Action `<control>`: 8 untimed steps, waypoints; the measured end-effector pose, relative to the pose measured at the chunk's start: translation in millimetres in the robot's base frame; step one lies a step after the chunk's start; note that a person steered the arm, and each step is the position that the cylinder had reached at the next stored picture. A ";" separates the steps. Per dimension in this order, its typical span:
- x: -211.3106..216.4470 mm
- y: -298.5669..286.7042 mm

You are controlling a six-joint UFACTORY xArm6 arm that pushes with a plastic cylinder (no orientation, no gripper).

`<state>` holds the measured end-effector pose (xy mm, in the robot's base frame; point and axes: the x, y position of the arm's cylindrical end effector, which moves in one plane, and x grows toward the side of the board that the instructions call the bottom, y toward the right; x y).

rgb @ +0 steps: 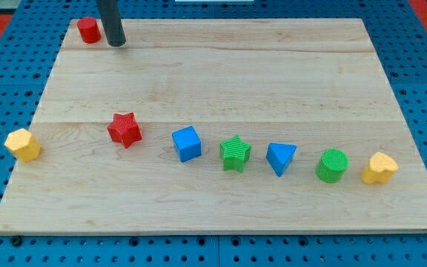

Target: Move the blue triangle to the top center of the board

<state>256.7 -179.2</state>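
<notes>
Blocks are lying in a loose row across the near half of the wooden board (221,81), and nothing is sitting nearer the view's bottom than this row. Taking the board's centre as the clock's hub, the yellow block (379,168) is sitting out at about four o'clock by the view's right edge, with the green cylinder (332,165) just beside it on the hub side. The blue triangle (281,157), the piece to be moved, is resting at about five o'clock, between the green cylinder and the green star (235,153), apart from both. The green star is sitting at roughly six o'clock, and the blue cube (187,143) is lying just past it at about seven. The red star (124,130) is sitting at about eight o'clock, well apart from the blue cube. The yellow hexagonal block (23,144) is perching at nine o'clock on the board's left edge. Farthest away, at about eleven o'clock in the top left corner, the red cylinder (89,30) is standing, and my tip (116,44) is resting on the board just beside it, at its three o'clock, without touching it. The arm is carrying only this straight dark rod, so no pincer is showing, neither apart nor together. My tip is standing well apart from the blue triangle, diagonally across the board.
</notes>
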 end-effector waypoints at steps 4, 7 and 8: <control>138.0 180.2; 232.5 468.6; 233.1 468.6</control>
<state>489.8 289.4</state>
